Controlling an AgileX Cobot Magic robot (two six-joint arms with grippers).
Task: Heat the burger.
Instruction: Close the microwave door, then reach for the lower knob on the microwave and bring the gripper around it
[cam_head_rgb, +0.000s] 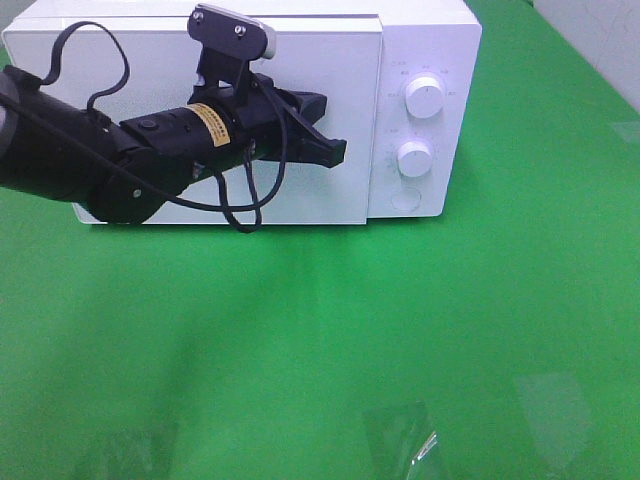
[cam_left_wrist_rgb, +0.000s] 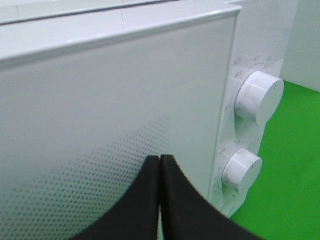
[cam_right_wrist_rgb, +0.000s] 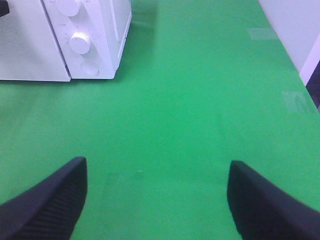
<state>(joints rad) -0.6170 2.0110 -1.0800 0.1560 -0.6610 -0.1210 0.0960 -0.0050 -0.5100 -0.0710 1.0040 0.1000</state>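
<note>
While your left gripper (cam_head_rgb: 338, 150) hangs pressed together before the closed microwave door (cam_head_rgb: 330, 70), your right gripper (cam_right_wrist_rgb: 156, 167) stands spread over the green table (cam_right_wrist_rgb: 190, 100); where the burger is you cannot tell.

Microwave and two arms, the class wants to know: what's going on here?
The left claw, shut, points at the microwave's closed door, near the knobs; whether it touches is unclear. The right claw hangs open and empty over the green table. No burger shows in any view.
</note>
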